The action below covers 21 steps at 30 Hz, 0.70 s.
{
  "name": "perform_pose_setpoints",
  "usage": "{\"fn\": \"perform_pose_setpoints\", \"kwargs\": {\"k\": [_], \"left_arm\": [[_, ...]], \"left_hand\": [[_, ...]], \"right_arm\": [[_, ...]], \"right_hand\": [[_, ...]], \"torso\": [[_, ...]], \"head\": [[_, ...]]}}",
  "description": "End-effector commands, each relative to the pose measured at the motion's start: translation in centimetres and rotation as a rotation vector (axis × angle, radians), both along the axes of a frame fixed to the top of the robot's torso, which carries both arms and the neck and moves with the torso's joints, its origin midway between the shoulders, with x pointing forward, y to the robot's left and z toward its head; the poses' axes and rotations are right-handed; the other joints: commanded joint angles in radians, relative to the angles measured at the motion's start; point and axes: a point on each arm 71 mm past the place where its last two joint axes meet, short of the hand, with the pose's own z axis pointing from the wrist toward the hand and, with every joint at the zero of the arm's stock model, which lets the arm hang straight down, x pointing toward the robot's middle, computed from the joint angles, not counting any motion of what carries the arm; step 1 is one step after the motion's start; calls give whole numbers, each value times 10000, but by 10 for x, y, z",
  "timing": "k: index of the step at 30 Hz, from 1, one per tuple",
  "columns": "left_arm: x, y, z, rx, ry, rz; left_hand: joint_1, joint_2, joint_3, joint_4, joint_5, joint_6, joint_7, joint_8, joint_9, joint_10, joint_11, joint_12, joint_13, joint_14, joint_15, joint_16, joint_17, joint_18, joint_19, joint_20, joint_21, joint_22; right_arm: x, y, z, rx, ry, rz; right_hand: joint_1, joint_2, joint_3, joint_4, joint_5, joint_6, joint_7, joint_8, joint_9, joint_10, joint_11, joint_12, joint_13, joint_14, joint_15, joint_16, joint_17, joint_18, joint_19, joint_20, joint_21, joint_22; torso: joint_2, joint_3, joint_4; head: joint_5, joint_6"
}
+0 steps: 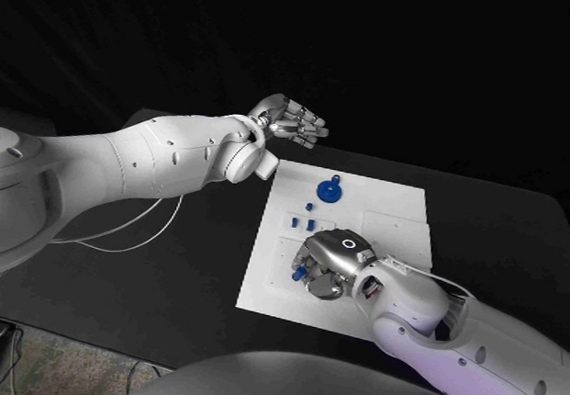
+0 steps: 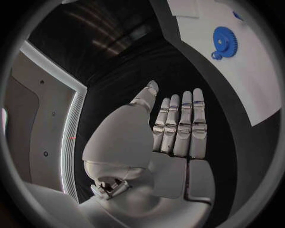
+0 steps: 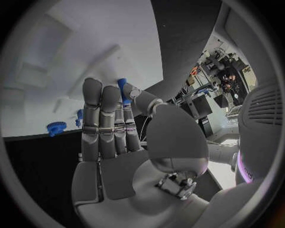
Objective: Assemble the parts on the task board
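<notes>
The white task board lies in the middle of the black table. A blue gear sits at its far left, also seen in the left wrist view. Small blue pegs stand near the board's left edge. My right hand hangs well above the near-left part of the board and pinches a small blue part between thumb and a finger; the part shows at the hand's left side. My left hand is raised beyond the board's far-left corner, fingers straight and side by side, holding nothing.
A thin, flat plate lies on the board's right half. A white cable loops over the table under my left arm. In the right wrist view the blue gear and a blue peg stand beyond the fingers.
</notes>
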Motion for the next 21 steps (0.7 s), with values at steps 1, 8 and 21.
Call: {"fn": "perform_pose_setpoints", "kwargs": {"k": [1,8,21], "left_arm": [[0,-2,0,-104,14,-116],[0,-2,0,-105,16,-122],[0,-2,0,-101,47,-133]], "left_hand": [[8,84,-36,10,-31,1,-22,-26,9,-51,-2,1,10,-51,17,-41,-6,15,-22,57,49,-10],[9,84,-37,11,-31,1,-22,-26,9,-51,-2,1,10,-52,17,-41,-6,15,-22,57,49,-10],[5,100,-62,45,-44,3,-26,-26,9,-57,-2,0,10,-51,18,-40,-5,14,-23,60,46,-15]], "right_arm": [[-1,0,-5,-358,131,41],[0,2,-7,-356,342,28],[-2,5,-9,-292,357,112]], "right_hand": [[-70,-8,28,31,6,39,63,58,324,-98,49,-58,-17,7,-48,-48,-15,160,355,-24,-87,-21],[-114,-202,-1175,394,3,-334,94,49,119,-564,133,-72,-44,-10,62,-35,-27,152,361,81,-213,-85],[58,-640,-1964,873,-131,-783,202,52,-131,-973,301,-69,-49,-55,194,-22,-108,205,369,208,-372,-226]], "torso": [[-4,-9,-1],[0,-7,-1],[0,-1,0]], "head": [[-10,0],[-12,0],[-34,0]]}}
